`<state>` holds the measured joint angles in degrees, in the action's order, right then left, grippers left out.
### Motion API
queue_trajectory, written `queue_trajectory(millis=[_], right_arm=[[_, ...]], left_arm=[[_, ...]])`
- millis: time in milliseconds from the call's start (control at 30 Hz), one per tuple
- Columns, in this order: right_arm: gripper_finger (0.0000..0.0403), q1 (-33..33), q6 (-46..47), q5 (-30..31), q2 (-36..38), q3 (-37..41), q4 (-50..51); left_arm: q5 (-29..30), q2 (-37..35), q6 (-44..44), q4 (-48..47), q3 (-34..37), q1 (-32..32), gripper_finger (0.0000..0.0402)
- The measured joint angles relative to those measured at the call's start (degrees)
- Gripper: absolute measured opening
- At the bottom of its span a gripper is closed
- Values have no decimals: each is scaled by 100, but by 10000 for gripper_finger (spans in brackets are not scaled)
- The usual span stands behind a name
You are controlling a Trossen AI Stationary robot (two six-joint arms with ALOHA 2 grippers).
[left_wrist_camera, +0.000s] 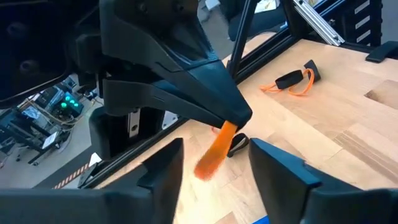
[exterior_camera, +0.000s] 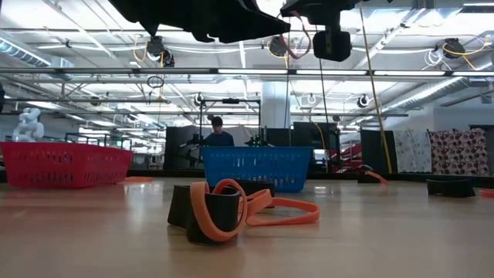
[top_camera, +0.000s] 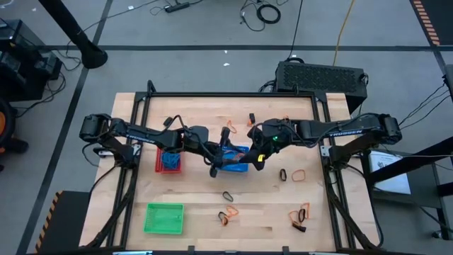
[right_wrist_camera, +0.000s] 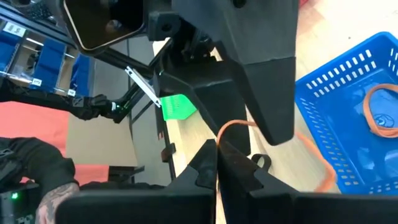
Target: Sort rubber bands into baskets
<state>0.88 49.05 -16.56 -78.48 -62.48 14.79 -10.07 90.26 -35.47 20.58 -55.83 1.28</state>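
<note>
Both arms meet mid-desk over the blue basket (top_camera: pixel 236 160). Right end effector (right_wrist_camera: pixel 216 163): fingers together, clamped on an orange rubber band (right_wrist_camera: pixel 273 134) that loops out from the tips and trails over the blue basket's rim. In the left wrist view the same band (left_wrist_camera: pixel 214 151) hangs from the right arm's tip as an orange strip.

Left end effector (left_wrist_camera: pixel 214 171): fingers apart, one on each side of the hanging band, not touching it as far as I can tell.

Baskets: red basket (top_camera: pixel 168 161) just left of the blue one, under the left arm; green basket (top_camera: pixel 164 217) near the front-left corner of the desk (top_camera: pixel 269 219), well apart from the other two. The blue basket already holds an orange band (right_wrist_camera: pixel 377 112) (seen in the right wrist view) plus something bluish I can't resolve.

Loose bands on the desk:
- black loop (top_camera: pixel 228 195) in front of the blue basket
- orange/black cluster (top_camera: pixel 227 214) at front centre, close in the low view (exterior_camera: pixel 224 208)
- orange/black cluster (top_camera: pixel 300 214) at front right
- orange loop (top_camera: pixel 299 173) and a black loop (top_camera: pixel 283 174) just beside it, right of the blue basket
- small orange piece (top_camera: pixel 251 117) at the back

A person (exterior_camera: pixel 218 131) is visible in the room beyond the desk.
</note>
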Motion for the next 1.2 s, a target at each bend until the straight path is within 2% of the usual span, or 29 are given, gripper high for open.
queue_trajectory(millis=[200, 500, 700, 867, 1100, 1200], right_arm=[[0, -1, -22, 0, 0, 0, 13], [0, -1, -217, -2, 0, 0, 11], [10, -2, -406, -4, 0, 0, 52], [46, -94, -682, -4, 0, 0, 105], [106, -423, -1433, -2, 20, 0, 770], [125, -571, -1783, 8, 20, 0, 1083]], left_arm=[[0, 0, 3, -2, 0, 57, 123], [127, 0, 53, -9, -2, 104, 73], [311, 0, 91, -11, -4, 167, 18], [491, 0, 634, -231, -7, 179, 8], [922, 0, 2323, -1110, -7, 179, 7], [1310, 0, 2956, -1517, -7, 170, 7]])
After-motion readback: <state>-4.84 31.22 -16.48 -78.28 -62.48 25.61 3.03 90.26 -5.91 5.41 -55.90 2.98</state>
